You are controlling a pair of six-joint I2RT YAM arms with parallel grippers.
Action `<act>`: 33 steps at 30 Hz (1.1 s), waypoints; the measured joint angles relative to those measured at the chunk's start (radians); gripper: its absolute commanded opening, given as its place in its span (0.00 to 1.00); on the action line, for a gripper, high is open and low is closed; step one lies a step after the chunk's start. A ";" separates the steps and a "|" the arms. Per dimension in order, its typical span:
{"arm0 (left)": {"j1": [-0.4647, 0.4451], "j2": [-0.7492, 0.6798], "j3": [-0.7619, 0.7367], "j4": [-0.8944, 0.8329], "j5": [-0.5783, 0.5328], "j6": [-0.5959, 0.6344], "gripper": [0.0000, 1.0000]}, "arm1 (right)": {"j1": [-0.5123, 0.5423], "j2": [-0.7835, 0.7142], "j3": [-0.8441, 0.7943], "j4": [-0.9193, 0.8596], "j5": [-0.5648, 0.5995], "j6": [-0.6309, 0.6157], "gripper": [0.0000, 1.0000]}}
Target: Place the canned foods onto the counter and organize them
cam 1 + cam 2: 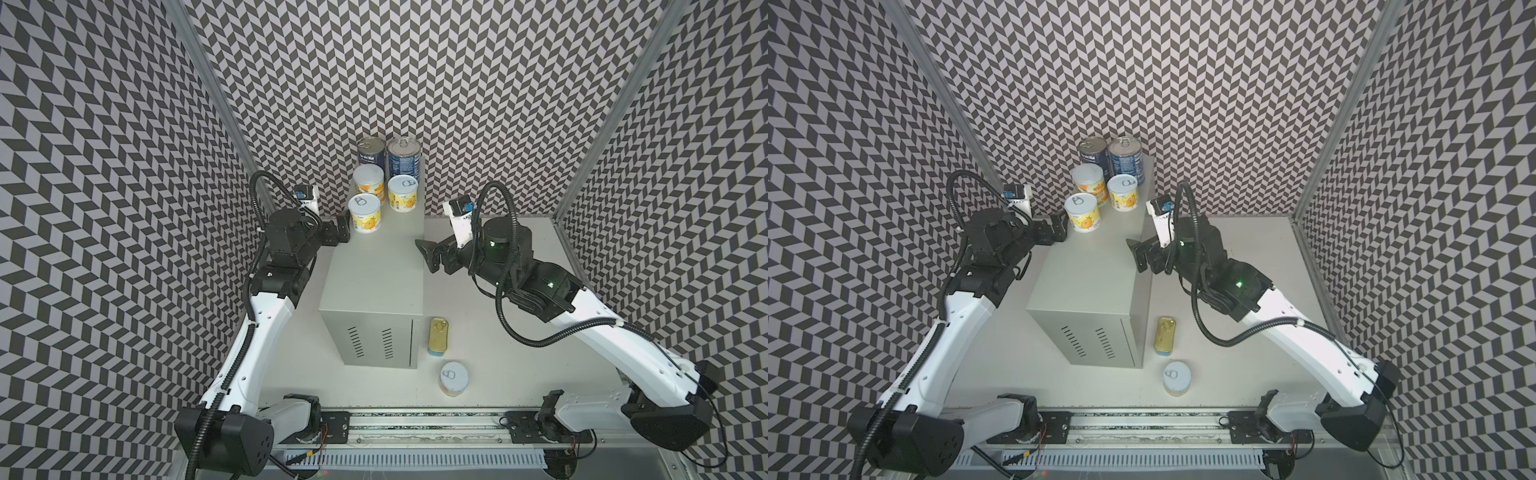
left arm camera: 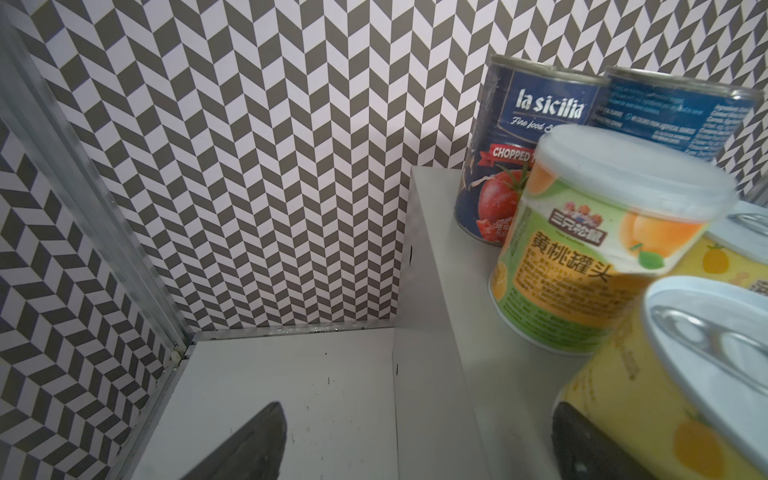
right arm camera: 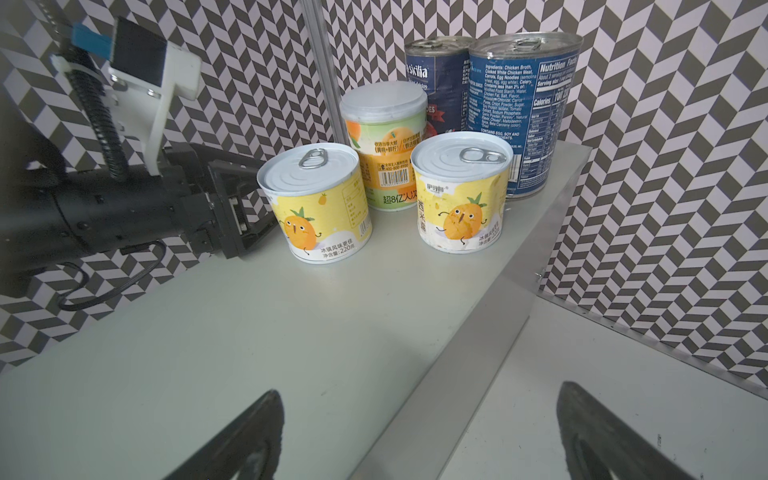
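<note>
Cans (image 1: 365, 214): 5 blue/yellow upright atop counter (image 1: 374, 282); L hand (image 1: 337, 230), R hand (image 1: 424, 255) agape, empty.

You're looking into a three-sided booth. Back wall (image 1: 415, 62), left wall (image 1: 83, 208) and right wall (image 1: 706, 208) all carry one grey-and-white chevron print. A bare aluminium left post (image 1: 210, 83) and right post (image 1: 613, 112) mark the back corners. Your bench (image 1: 498, 374) is flat and white, with small dark specks in the left wrist view. A metal rail (image 1: 424, 432) runs along its near edge, with a white slotted duct (image 1: 415, 459) just in front. Light even, shadows soft.
</note>
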 measured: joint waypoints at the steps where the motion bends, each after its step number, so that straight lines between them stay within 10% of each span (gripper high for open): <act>1: 0.000 0.000 0.000 0.002 0.006 0.000 1.00 | 0.000 0.000 -0.004 0.000 0.000 0.000 0.99; 33: 0.005 0.011 0.000 0.017 0.053 -0.003 1.00 | 0.000 -0.001 -0.026 0.000 0.000 0.000 0.99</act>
